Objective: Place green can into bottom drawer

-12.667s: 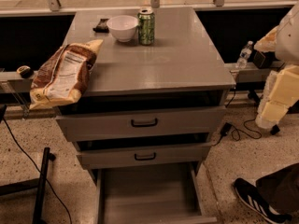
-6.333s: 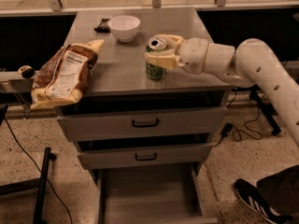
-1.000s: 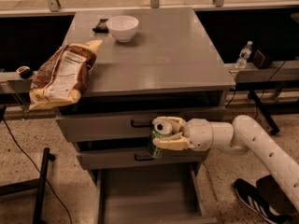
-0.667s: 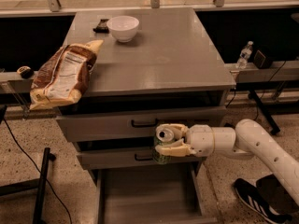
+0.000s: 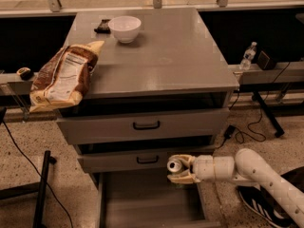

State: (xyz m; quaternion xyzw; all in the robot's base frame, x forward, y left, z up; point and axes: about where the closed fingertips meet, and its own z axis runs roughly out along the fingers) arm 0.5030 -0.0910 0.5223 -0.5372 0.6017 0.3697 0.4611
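The green can (image 5: 174, 166) shows only its silver top with pull-tab, tipped toward the camera; its green body is hidden inside the gripper. My gripper (image 5: 178, 169) is shut on the can and holds it just in front of the middle drawer, above the right part of the open bottom drawer (image 5: 147, 205). The bottom drawer is pulled out, a wide shallow grey tray with side rails, nothing visible in it. My white arm reaches in from the lower right.
On the cabinet top (image 5: 180, 56) stand a white bowl (image 5: 125, 28), a small dark object (image 5: 102, 25) and a chip bag (image 5: 64, 75) hanging over the left edge. A clear water bottle (image 5: 247, 56) stands on the right ledge. Cables and a stand leg lie on the floor.
My gripper has carried the can from the cabinet top down past the upper drawers, and over the last second lower still and a little right, to above the open bottom drawer.
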